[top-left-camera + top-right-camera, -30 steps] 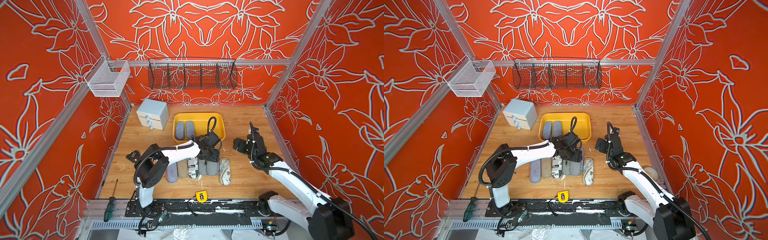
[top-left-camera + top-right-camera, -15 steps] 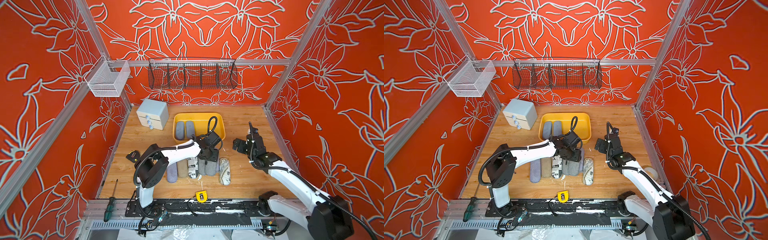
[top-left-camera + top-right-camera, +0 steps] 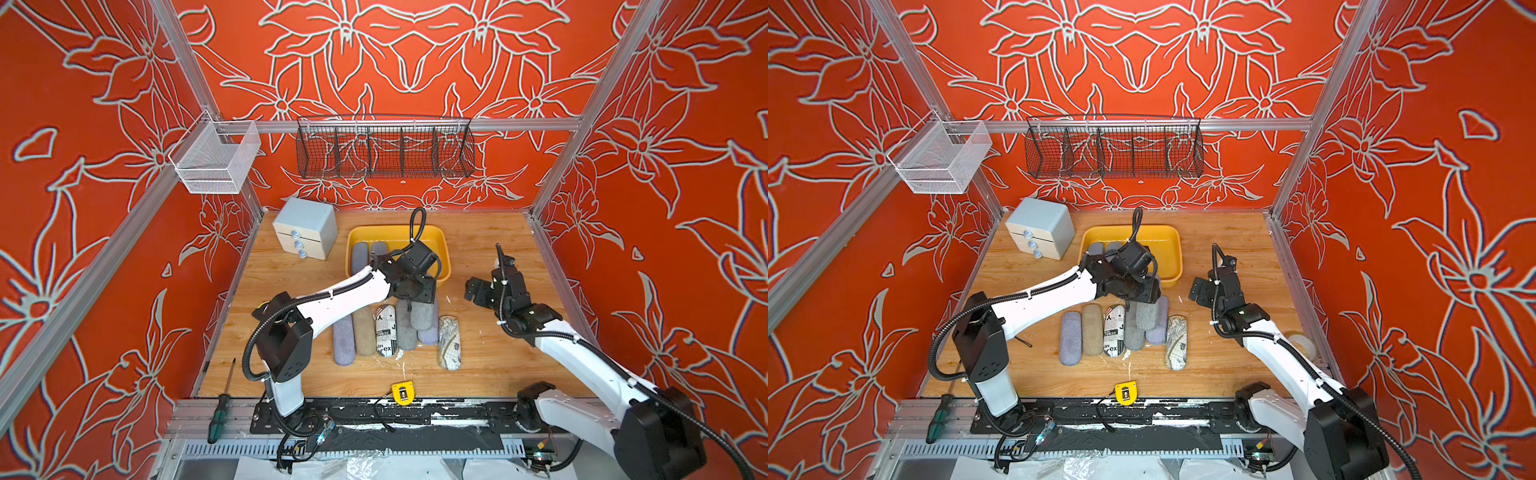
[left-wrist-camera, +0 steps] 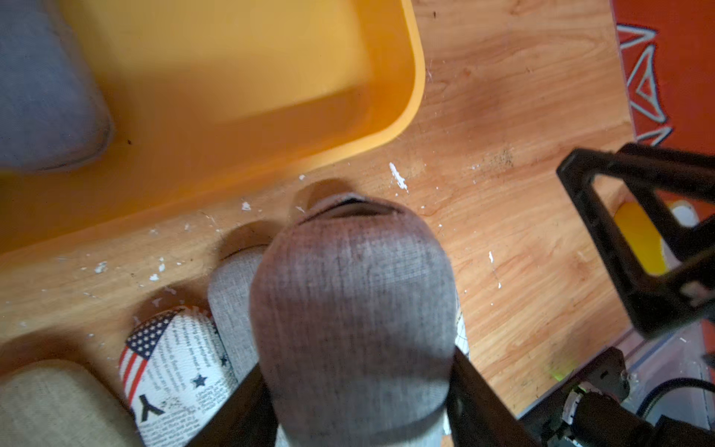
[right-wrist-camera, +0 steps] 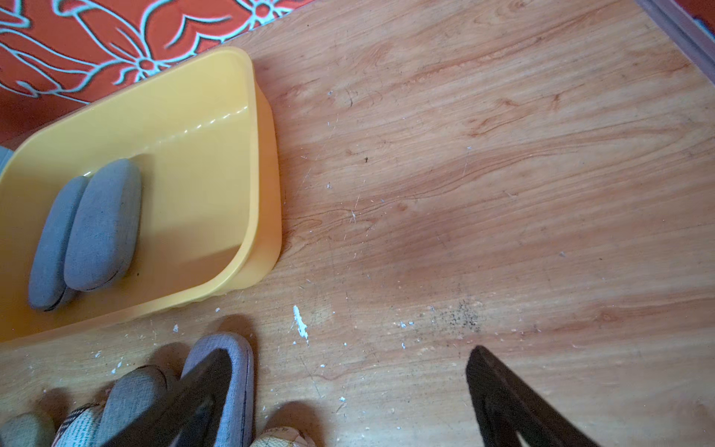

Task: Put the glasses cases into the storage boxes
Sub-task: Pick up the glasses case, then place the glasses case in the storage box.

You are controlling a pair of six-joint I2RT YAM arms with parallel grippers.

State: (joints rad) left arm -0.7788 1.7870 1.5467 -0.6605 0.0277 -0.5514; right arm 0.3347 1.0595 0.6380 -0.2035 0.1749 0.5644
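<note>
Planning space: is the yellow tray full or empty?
Partly filled: two grey glasses cases lie side by side at one end of the yellow tray; the rest is bare.

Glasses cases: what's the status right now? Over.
Left gripper shut on grey case. Right gripper open, empty. Two cases in yellow tray. Nothing seen blocking tray.

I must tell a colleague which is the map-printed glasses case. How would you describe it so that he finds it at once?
Find the shallow yellow plastic tray on the wooden table; nearer the robot lies a row of oblong glasses cases. The beige map-printed case is at the row's end nearest the right arm. Only it bears dark line drawings; its neighbours are plain fabric.
</note>
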